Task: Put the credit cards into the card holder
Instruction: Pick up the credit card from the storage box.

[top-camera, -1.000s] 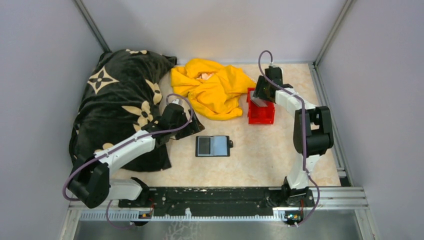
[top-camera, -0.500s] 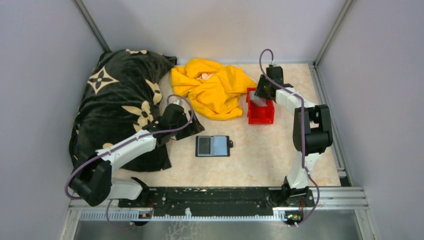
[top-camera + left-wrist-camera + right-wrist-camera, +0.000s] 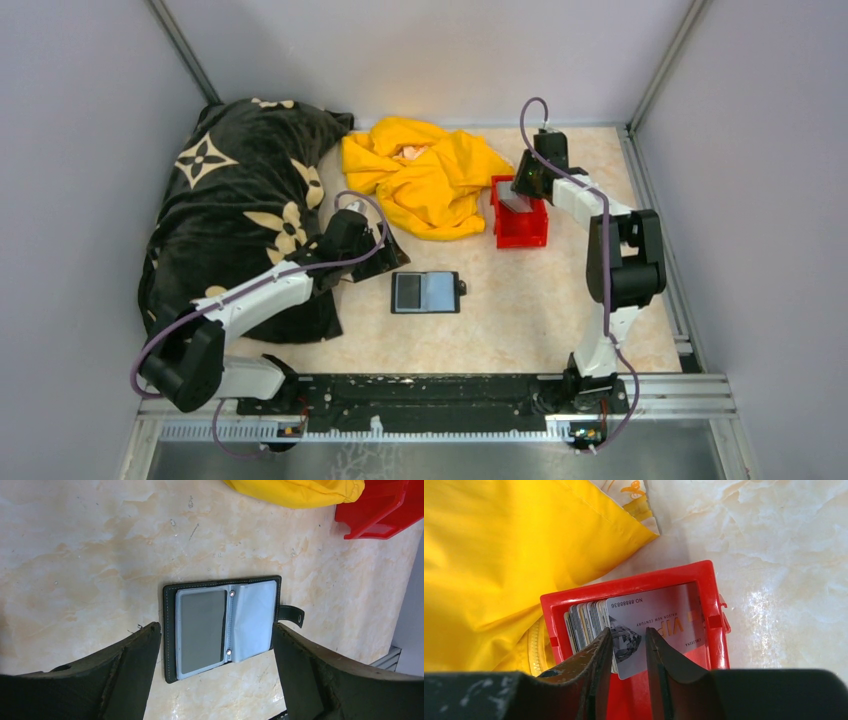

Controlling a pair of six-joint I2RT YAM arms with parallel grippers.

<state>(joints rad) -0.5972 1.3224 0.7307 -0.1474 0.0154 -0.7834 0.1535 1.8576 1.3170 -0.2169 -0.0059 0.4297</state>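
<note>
the card holder [image 3: 427,292] lies open on the marbled table [image 3: 520,310]: black stitched cover, clear sleeves, snap tab. the credit cards [image 3: 586,620], thin and glossy grey, stand on edge in a red bin [image 3: 634,582]. left gripper [image 3: 216,630]: spread wide above the holder, empty. right gripper [image 3: 628,635]: narrow gap over the front card [image 3: 664,622], contact unclear. card print reads only in the right wrist view.

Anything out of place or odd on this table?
Two crumpled fabrics crowd the workspace: a black flowered blanket at left and a yellow garment bunched against the red bin that holds the credit cards. The front card tilts away from the rest. The card holder lies open and flat; nothing looks damaged.
</note>
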